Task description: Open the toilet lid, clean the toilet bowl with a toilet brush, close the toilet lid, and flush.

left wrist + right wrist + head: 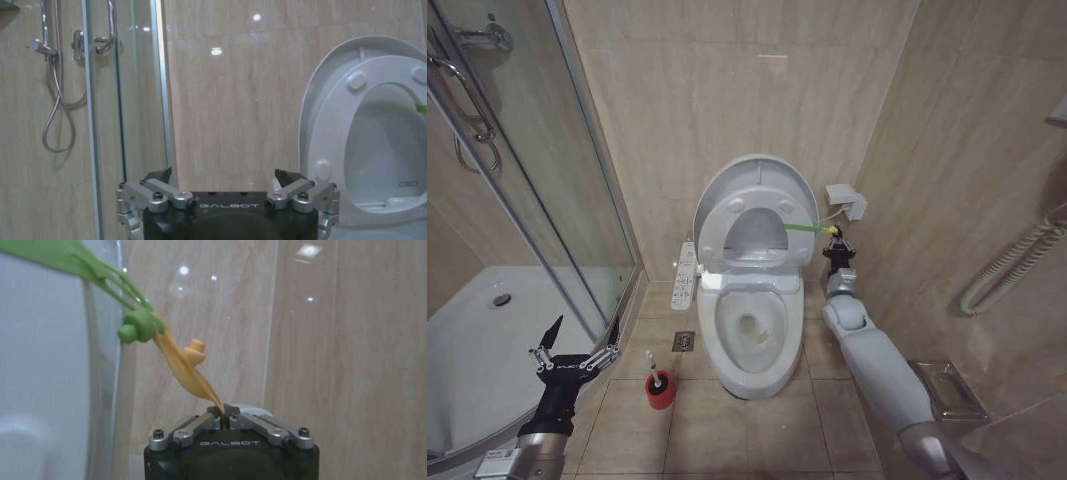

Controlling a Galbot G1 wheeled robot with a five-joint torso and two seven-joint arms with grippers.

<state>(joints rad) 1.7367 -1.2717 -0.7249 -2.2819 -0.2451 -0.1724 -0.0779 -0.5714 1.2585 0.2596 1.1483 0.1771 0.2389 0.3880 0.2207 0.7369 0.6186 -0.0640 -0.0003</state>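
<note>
Toilet lid (757, 205) raised upright against the back wall, long axis vertical, seat ring (752, 232) lifted with it, toilet bowl (749, 330) exposed below, yellow-green tag (180, 365) at the lid's right edge pinched in the closed right gripper (224, 416), left gripper (575, 338) spread wide, nothing held, beside the shower tray (467, 330), toilet brush (655, 378) stood in the red holder (661, 394) on the floor left of the bowl.

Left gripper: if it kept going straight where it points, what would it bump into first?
Probably the tiled wall. The open left gripper aims between the shower door frame and the raised toilet lid; depth is unclear.
</note>
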